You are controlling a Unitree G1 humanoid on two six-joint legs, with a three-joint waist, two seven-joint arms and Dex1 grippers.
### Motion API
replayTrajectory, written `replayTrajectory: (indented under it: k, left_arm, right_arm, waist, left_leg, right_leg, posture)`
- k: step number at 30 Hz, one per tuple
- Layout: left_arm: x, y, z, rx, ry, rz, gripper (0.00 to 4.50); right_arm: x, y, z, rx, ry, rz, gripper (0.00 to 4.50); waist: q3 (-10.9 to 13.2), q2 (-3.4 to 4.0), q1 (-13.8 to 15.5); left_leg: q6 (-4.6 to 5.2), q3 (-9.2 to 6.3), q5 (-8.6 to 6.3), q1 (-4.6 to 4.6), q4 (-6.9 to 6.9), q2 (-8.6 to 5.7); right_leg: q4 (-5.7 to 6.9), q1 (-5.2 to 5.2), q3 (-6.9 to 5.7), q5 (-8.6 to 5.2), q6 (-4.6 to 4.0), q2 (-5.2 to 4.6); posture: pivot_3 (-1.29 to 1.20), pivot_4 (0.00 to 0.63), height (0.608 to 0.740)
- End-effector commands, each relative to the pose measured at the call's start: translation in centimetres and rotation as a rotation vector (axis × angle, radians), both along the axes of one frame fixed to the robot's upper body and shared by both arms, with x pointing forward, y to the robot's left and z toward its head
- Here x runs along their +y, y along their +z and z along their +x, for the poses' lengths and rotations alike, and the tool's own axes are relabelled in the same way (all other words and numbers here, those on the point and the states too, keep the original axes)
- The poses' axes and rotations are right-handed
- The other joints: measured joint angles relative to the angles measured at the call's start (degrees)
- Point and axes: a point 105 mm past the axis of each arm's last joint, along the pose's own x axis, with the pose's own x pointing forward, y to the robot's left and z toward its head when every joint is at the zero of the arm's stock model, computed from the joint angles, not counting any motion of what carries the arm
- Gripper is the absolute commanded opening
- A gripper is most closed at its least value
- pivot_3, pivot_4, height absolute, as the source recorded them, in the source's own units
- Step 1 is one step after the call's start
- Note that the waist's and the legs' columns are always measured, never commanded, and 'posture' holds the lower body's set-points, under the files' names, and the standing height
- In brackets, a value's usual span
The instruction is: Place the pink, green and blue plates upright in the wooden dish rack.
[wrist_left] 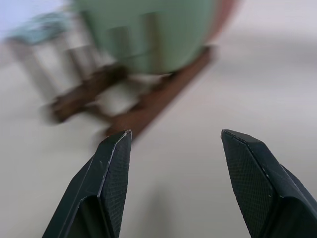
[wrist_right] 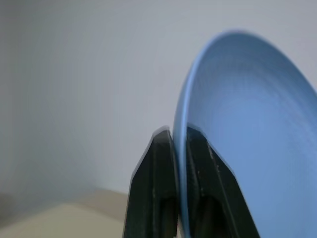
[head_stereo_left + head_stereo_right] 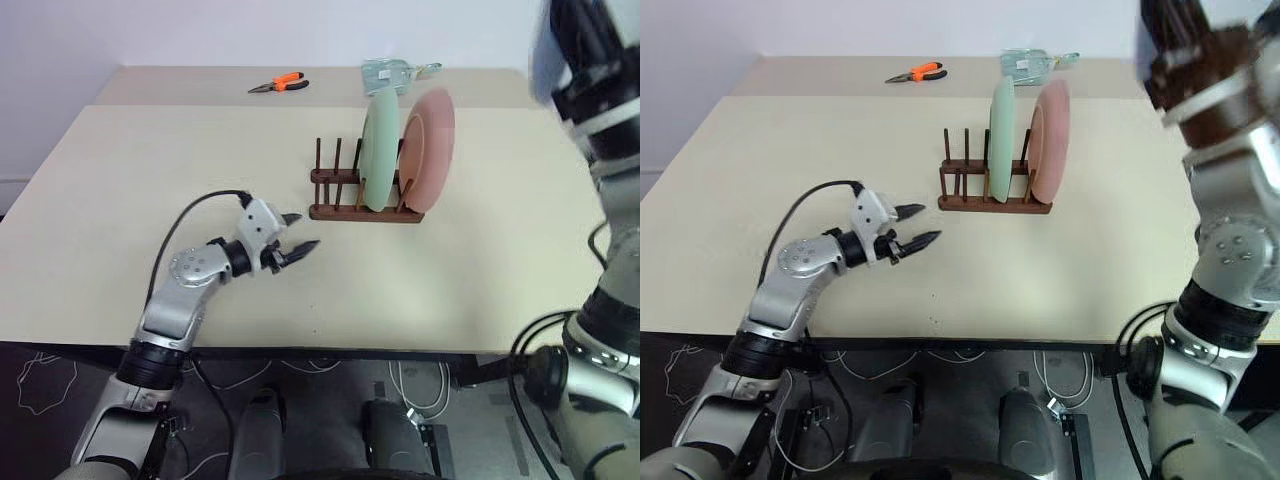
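While raised, right gripper (image 2: 179, 148) jaws pinch blue plate (image 2: 247, 129) rim.

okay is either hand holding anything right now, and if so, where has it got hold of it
The right hand is shut on the blue plate, pinching its rim between the two fingers. The left hand is open over the table, holding nothing.

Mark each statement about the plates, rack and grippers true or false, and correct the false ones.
1. The green plate stands upright in the rack. True.
2. The pink plate lies flat on the table. False: it stands in the rack beside the green one.
3. The right gripper pinches the blue plate by its rim. True.
4. The left gripper grips the pliers. False: it is open and empty; the pliers lie at the table's far edge.
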Motion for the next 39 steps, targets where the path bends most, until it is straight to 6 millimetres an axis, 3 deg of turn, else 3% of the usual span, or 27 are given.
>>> replayTrajectory:
  k: [1, 4, 7, 10, 18, 28, 31, 36, 39]
  left_arm:
    - [1.9, 1.6, 0.7, -0.083, 0.063, -0.01, 2.97]
    - [3.0, 1.5, 0.7, -0.089, 0.086, -0.006, 2.97]
    - [3.9, 1.0, 0.6, -0.084, 0.109, 0.007, 2.97]
    - [4.7, 1.2, 0.6, -0.086, 0.133, -0.007, 2.97]
    - [5.8, 1.4, -0.3, -0.082, 0.162, -0.031, 2.97]
    - [4.2, 1.4, -0.7, -0.069, 0.119, -0.041, 2.97]
    - [3.9, 1.3, -0.9, -0.063, 0.108, -0.04, 2.97]
    - [3.4, 1.2, -1.1, -0.055, 0.096, -0.043, 2.97]
    - [3.1, 1.1, -1.3, -0.049, 0.089, -0.044, 2.97]
  right_arm:
    - [3.8, 0.6, -0.8, 0.083, 0.271, 0.112, 0.02]
    - [7.5, -0.5, 0.4, 0.234, 0.408, 0.191, 0.02]
    - [11.0, -3.6, 3.1, 0.431, 0.371, 0.212, 0.02]
    - [13.2, -5.9, 4.2, 0.516, 0.345, 0.186, 0.02]
    - [14.1, -7.1, 6.6, 0.592, 0.278, 0.205, 0.02]
    - [14.0, -8.6, 9.7, 0.677, 0.224, 0.21, 0.02]
    - [13.8, -9.2, 11.1, 0.698, 0.168, 0.17, 1.02]
    - [13.5, -7.8, 11.3, 0.544, 0.064, 0.029, 3.52]
    - [13.0, -6.6, 10.6, 0.378, -0.016, -0.096, 3.52]
  waist:
    - [0.0, -0.01, -0.25]
    - [-0.01, 0.03, -0.71]
    - [-0.02, 0.03, -0.73]
    - [-0.03, 0.05, -0.53]
    - [-0.03, 0.04, -0.52]
    - [-0.03, 0.05, -0.6]
    - [-0.03, 0.05, -0.62]
    - [-0.02, 0.05, -0.55]
    - [-0.02, 0.06, -0.55]
  left_leg:
    - [0.0, 0.01, 0.0, 0.01, 0.03, 0.0]
    - [-0.01, 0.02, 0.02, 0.02, 0.07, 0.01]
    - [-0.01, 0.01, 0.02, 0.02, 0.06, 0.03]
    - [0.0, 0.02, 0.02, -0.01, 0.03, 0.02]
    - [-0.01, 0.03, 0.02, -0.13, 0.05, 0.02]
    - [-0.01, 0.04, 0.02, -0.14, 0.02, 0.02]
    - [-0.01, 0.04, 0.02, -0.13, 0.02, 0.02]
    - [-0.01, 0.05, 0.02, -0.21, -0.01, 0.02]
    - [-0.01, 0.05, 0.02, -0.24, -0.01, 0.02]
  right_leg:
    - [0.0, 0.01, 0.0, -0.05, -0.11, 0.0]
    - [0.07, -0.05, 0.01, -0.06, -0.24, 0.0]
    - [0.11, -0.08, 0.01, -0.04, -0.22, 0.0]
    - [0.12, -0.12, 0.01, 0.05, -0.03, 0.01]
    - [0.11, -0.2, 0.01, 0.06, -0.03, 0.01]
    - [0.11, -0.24, 0.01, 0.06, -0.02, 0.01]
    - [0.11, -0.24, 0.01, 0.06, -0.03, 0.01]
    - [0.1, -0.34, 0.01, 0.06, -0.02, 0.01]
    - [0.1, -0.37, 0.01, 0.05, -0.02, 0.01]
  posture:
    - [0.0, 0.15, 0.74]
    - [0.0, 0.15, 0.74]
    - [0.0, 0.15, 0.74]
    - [0.0, 0.15, 0.74]
    - [0.0, 0.15, 0.74]
    - [0.0, 0.15, 0.74]
    - [0.0, 0.15, 0.74]
    - [0.0, 0.15, 0.74]
    - [0.0, 0.15, 0.74]
